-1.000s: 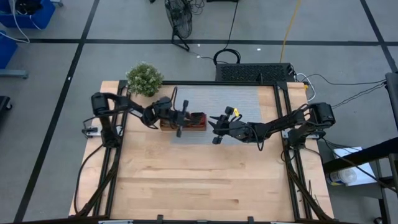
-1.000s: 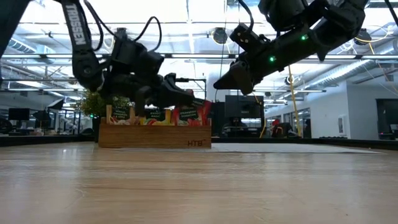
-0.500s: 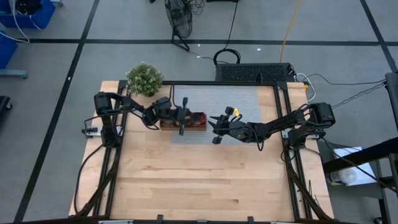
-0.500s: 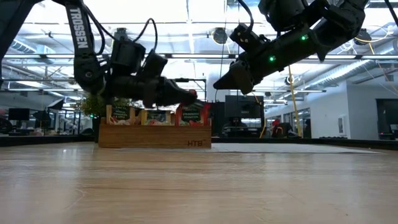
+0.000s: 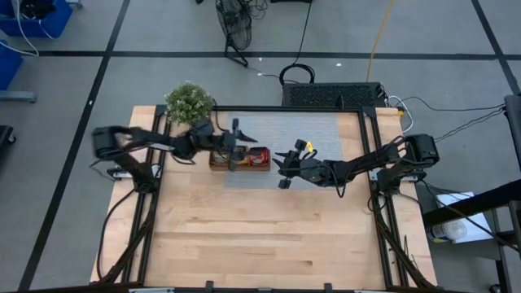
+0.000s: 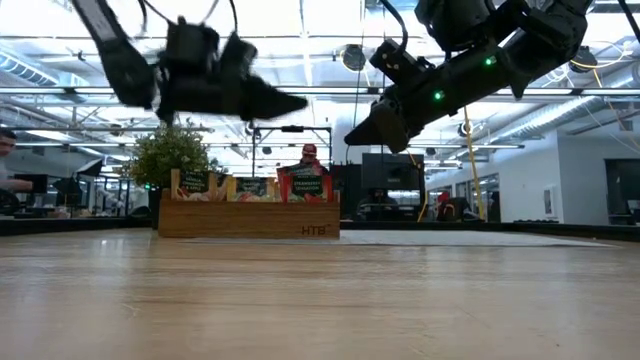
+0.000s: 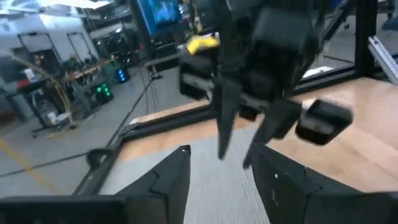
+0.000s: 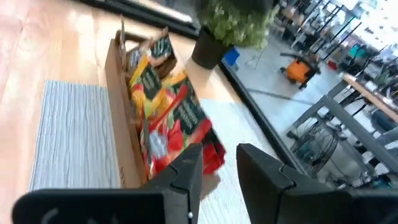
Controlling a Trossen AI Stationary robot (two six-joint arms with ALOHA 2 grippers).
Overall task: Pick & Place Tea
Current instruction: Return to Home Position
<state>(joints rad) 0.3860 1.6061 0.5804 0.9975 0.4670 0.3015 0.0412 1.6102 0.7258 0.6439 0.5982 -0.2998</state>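
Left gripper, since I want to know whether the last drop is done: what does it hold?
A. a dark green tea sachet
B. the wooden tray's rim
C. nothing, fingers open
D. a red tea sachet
C: in the left wrist view the left gripper has its fingers apart with nothing between, and in the low view it hangs above the wooden tray, clear of the tea sachets.

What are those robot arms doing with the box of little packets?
They are sorting tea. The colourful tea sachets stand upright in the wooden tray. Neither arm holds one right now: the left gripper hovers open above the tray, and the right gripper hangs open in the air beside it.
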